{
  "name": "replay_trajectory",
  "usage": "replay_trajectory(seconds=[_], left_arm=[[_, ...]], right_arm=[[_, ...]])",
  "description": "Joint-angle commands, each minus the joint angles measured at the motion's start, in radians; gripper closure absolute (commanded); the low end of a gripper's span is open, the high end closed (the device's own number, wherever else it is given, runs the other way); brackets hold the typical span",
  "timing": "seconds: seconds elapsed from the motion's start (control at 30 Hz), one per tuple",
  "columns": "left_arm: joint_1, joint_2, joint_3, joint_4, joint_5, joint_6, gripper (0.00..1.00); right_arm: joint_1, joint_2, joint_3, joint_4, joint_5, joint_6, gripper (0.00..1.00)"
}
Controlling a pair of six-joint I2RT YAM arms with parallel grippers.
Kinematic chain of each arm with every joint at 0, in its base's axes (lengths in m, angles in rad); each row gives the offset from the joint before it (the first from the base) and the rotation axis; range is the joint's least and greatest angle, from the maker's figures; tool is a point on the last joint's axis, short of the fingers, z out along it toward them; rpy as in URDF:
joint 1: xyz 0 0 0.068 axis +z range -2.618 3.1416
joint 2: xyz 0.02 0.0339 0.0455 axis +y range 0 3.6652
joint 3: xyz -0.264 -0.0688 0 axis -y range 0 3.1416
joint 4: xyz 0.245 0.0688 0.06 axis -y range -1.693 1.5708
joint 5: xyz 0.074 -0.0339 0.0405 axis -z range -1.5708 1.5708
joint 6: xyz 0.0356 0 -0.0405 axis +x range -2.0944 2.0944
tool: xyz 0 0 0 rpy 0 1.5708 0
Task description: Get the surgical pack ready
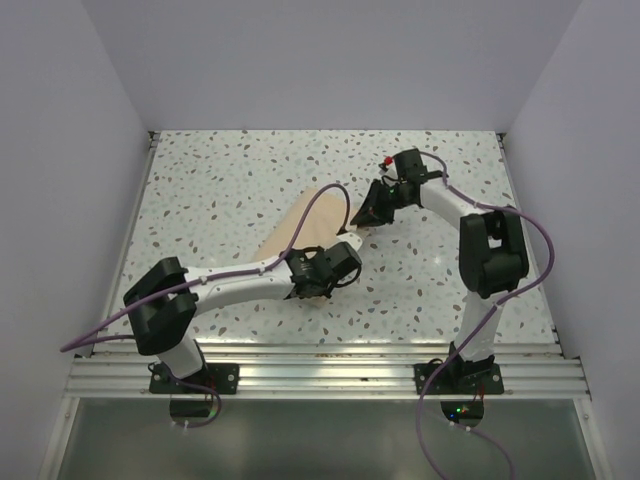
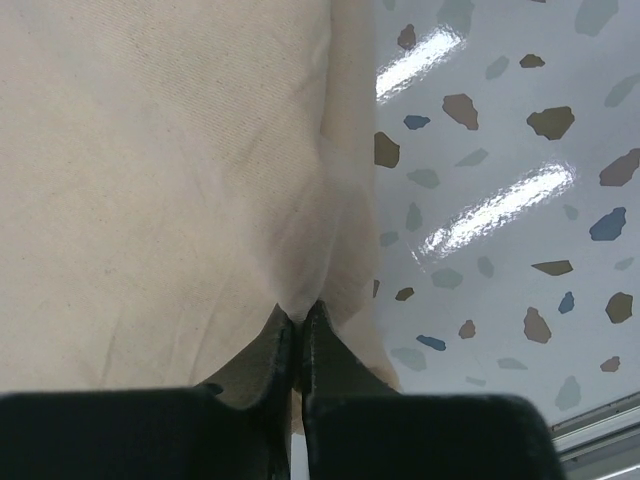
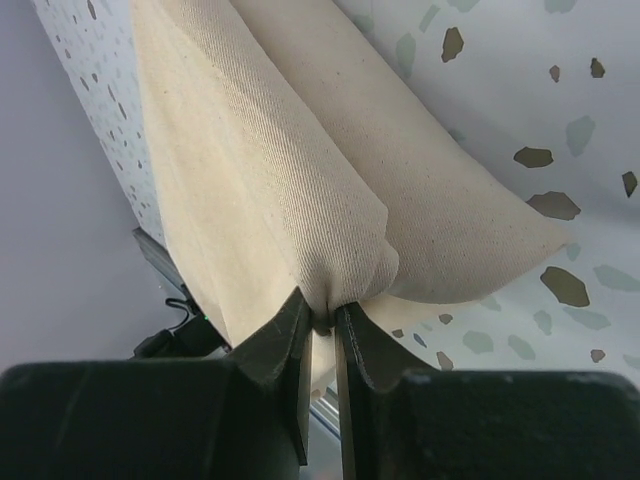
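Note:
The tan cloth [image 1: 300,225] lies in a broad, partly lifted piece on the speckled table [image 1: 220,190], running from near centre toward the back. My left gripper [image 1: 335,272] is shut on the cloth's near edge; in the left wrist view the cloth [image 2: 160,180] is pinched between the closed fingers [image 2: 300,322]. My right gripper [image 1: 372,207] is shut on the cloth's far end and lifts it; in the right wrist view a bunched fold of the cloth [image 3: 300,170] sits between the fingertips [image 3: 322,312]. The steel tray, instruments, gauze and packet are not in view.
White walls enclose the table on the left, back and right. An aluminium rail [image 1: 320,375] runs along the near edge by the arm bases. Purple cables [image 1: 330,200] loop over both arms.

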Motion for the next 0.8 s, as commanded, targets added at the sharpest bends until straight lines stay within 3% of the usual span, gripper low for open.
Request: replay_trajectory(seconds=[0.0,0.33,0.37,0.43,0.47,0.57,0.7,0.77], left_arm=[[-0.004,-0.044,-0.053,-0.015,0.023,-0.015,1.0],[-0.004,-0.107,-0.101,0.015,0.089,-0.01,1.0],[-0.004,-0.113,-0.098,0.015,0.095,-0.009,1.0],[-0.002,-0.14,-0.076,0.015,0.121,-0.007,0.86],[-0.002,-0.15,-0.064,0.018,0.134,-0.002,0.69],[0.008,-0.191,-0.01,0.025,0.172,-0.012,0.57],[0.092,-0.243,0.014,0.06,0.265,-0.041,0.58],[0.168,-0.266,0.01,0.094,0.318,-0.05,0.66]], right_arm=[[-0.049,0.005,0.051,-0.028,0.066,-0.028,1.0],[-0.082,0.058,0.06,-0.026,0.005,-0.063,1.0],[-0.08,0.046,0.053,-0.034,0.005,-0.068,0.95],[-0.08,0.027,0.034,-0.052,0.006,-0.092,0.78],[-0.082,0.004,0.036,-0.078,0.011,-0.098,0.71],[-0.08,-0.04,0.026,-0.121,0.003,-0.117,0.67],[-0.079,-0.138,0.033,-0.179,0.028,-0.146,0.65],[-0.074,-0.152,0.037,-0.178,0.01,-0.143,0.65]])
